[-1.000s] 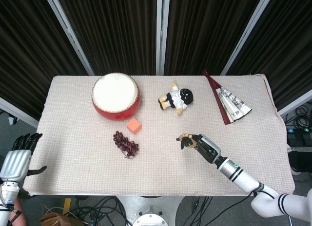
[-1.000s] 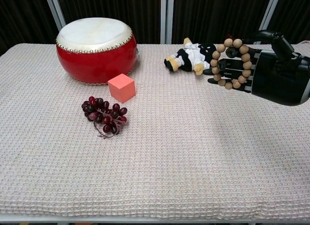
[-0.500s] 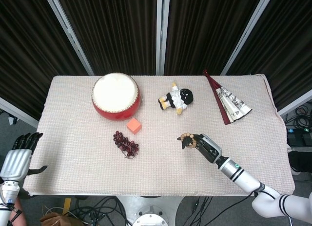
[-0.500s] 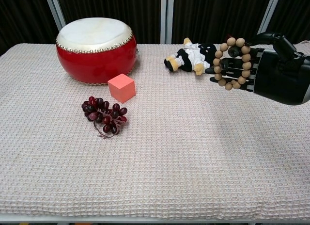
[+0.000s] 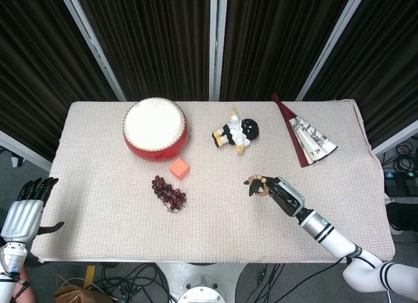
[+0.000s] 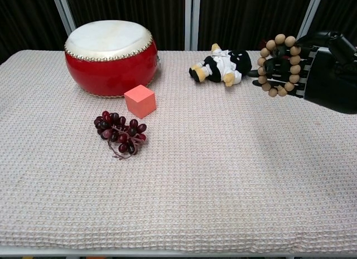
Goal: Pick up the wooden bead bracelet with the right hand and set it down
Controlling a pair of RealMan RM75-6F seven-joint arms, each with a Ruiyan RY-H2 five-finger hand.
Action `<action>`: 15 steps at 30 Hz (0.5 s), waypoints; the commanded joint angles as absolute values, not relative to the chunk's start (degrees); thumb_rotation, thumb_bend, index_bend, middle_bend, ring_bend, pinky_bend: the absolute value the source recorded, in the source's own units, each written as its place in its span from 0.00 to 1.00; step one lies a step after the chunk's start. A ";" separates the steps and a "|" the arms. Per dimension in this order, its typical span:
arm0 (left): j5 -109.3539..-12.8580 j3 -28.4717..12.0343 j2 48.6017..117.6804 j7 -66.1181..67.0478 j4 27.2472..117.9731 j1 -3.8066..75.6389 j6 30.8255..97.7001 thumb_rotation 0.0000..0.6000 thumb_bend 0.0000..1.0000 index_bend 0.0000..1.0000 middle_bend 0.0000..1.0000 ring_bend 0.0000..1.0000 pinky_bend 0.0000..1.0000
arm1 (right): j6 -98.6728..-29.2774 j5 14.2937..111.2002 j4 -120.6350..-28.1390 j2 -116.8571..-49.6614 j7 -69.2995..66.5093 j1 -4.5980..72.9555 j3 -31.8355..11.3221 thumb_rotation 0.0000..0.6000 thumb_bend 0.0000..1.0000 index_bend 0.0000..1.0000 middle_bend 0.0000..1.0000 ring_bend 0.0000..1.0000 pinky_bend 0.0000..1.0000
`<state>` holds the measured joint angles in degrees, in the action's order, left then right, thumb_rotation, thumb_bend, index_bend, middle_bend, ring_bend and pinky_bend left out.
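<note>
The wooden bead bracelet [image 6: 281, 65] [image 5: 261, 183] is a ring of pale round beads looped around the dark fingers of my right hand [image 6: 321, 73] [image 5: 279, 192]. That hand holds it lifted above the cloth, right of the table's middle, with the beads hanging at the fingers' front. My left hand [image 5: 25, 210] stays off the table's left front corner, fingers spread, holding nothing; the chest view does not show it.
A red drum [image 5: 156, 128] stands at the back left, with an orange cube [image 5: 179, 168] and a bunch of dark grapes [image 5: 169, 194] in front of it. A small doll [image 5: 237, 133] lies at back centre. A folded fan [image 5: 307, 138] lies at the back right.
My right hand has carried the bracelet to the right and a little higher. The left hand has not moved.
</note>
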<state>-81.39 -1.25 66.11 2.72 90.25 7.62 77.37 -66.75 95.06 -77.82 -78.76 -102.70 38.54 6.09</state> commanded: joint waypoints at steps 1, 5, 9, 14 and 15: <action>-81.27 -1.28 66.14 2.75 90.21 7.67 77.26 1.00 0.00 0.08 0.08 0.00 0.00 | -67.28 95.65 -77.08 -78.81 -102.76 38.29 6.21 0.39 1.00 0.47 0.46 0.17 0.00; -81.26 -1.29 66.21 2.80 90.18 7.69 77.30 1.00 0.00 0.08 0.08 0.00 0.00 | -67.81 96.63 -75.70 -79.06 -102.88 38.18 6.55 0.38 1.00 0.43 0.43 0.14 0.00; -81.19 -1.23 66.15 2.88 90.25 7.72 77.16 1.00 0.00 0.08 0.08 0.00 0.00 | -68.04 96.81 -75.03 -79.14 -103.25 38.12 6.58 0.38 1.00 0.41 0.42 0.13 0.00; -81.07 -1.27 66.15 2.96 90.31 7.83 77.00 1.00 0.00 0.08 0.08 0.00 0.00 | -68.55 96.96 -73.91 -79.41 -102.77 37.80 6.61 0.34 1.00 0.36 0.42 0.12 0.00; -81.04 -1.26 66.12 3.03 90.35 7.86 76.92 1.00 0.00 0.08 0.08 0.00 0.00 | -68.61 97.02 -73.71 -79.42 -102.91 37.80 6.63 0.32 0.99 0.35 0.42 0.12 0.00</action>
